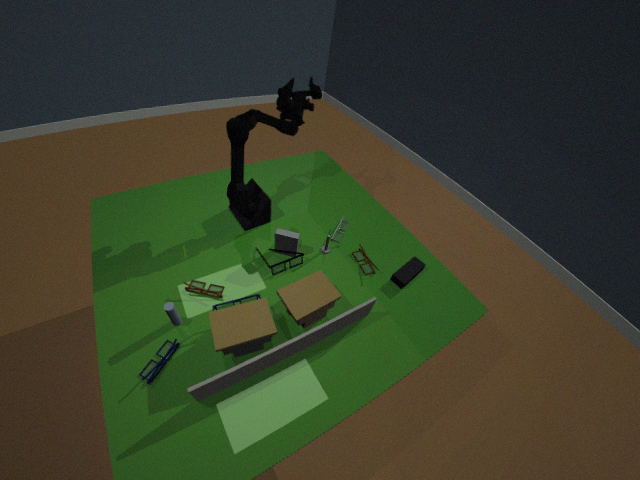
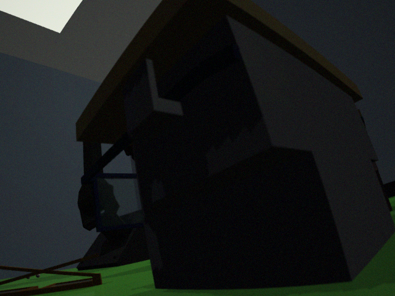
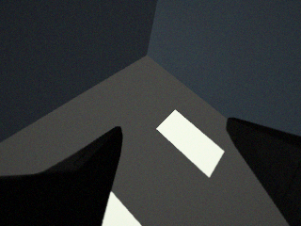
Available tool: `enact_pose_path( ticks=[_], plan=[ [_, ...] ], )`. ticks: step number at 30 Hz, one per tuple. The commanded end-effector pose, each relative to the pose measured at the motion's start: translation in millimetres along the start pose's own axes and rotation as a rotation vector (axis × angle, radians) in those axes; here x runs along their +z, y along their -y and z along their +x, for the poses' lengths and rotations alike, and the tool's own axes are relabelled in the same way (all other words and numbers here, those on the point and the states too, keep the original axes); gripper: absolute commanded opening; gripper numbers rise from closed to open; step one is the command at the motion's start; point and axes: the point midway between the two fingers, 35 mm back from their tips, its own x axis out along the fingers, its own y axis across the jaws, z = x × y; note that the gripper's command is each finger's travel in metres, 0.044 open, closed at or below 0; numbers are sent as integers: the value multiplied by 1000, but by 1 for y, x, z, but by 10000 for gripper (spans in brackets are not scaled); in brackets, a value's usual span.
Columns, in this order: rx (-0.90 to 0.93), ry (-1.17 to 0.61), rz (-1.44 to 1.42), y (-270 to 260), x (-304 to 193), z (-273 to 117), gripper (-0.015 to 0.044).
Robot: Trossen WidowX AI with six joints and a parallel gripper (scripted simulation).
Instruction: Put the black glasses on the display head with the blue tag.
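The black glasses (image 1: 287,261) rest on the green mat with their temples spread, close to a pale grey block. Two blocky display heads with flat wooden tops stand in front: the left head (image 1: 242,324) (image 2: 287,95) has blue-framed glasses (image 1: 236,301) (image 2: 116,175) at its face, and the right head (image 1: 309,297) shows mainly its top, its face hidden. I cannot make out a blue tag on either. My gripper (image 1: 302,80) (image 3: 173,127) is open and empty, raised high behind the mat, far from the black glasses, its wrist camera facing the ceiling and walls.
A long low grey wall (image 1: 284,351) runs in front of the heads. The grey block (image 1: 286,241), a small stand (image 1: 326,243), white glasses (image 1: 340,230), brown-red glasses (image 1: 364,259), a black box (image 1: 408,272), other red glasses (image 1: 205,289), a cylinder (image 1: 173,314) and folded blue glasses (image 1: 160,361) surround them.
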Motion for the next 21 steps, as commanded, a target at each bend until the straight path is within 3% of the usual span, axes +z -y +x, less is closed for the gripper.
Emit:
enact_pose_path(
  ticks=[1,8,13,18,21],
  plan=[
    [0,0,0,0,0,0,426],
    [0,0,0,0,0,0,440],
    [121,67,67,-40,0,-11,309],
    [387,195,215,-117,2,-53,177],
    [455,216,289,-135,-2,-69,99]
  ],
)
